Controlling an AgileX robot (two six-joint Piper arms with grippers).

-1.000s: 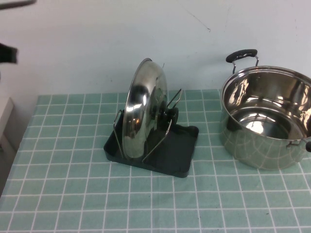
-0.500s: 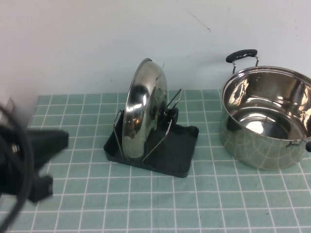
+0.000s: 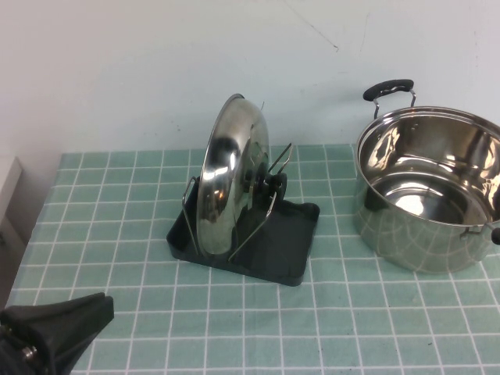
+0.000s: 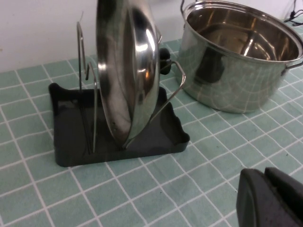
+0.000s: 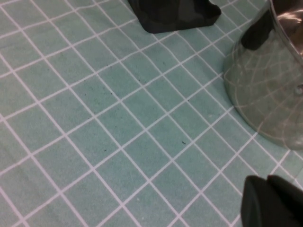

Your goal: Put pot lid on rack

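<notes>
Shiny steel lid [image 3: 228,176] with black knob [image 3: 273,184] stands on edge, nearly upright, slotted between wire dividers [image 3: 266,215] of dark grey rack [image 3: 285,250] on tiled surface [image 3: 234,328], knob facing right.

Lab test bench – green grid mat [image 3: 375,312], bare wall [image 3: 156,62].

1 pot lid [image 3: 232,173], 1 rack [image 3: 291,250], 1 pot [image 3: 428,195] (open-topped).
</notes>
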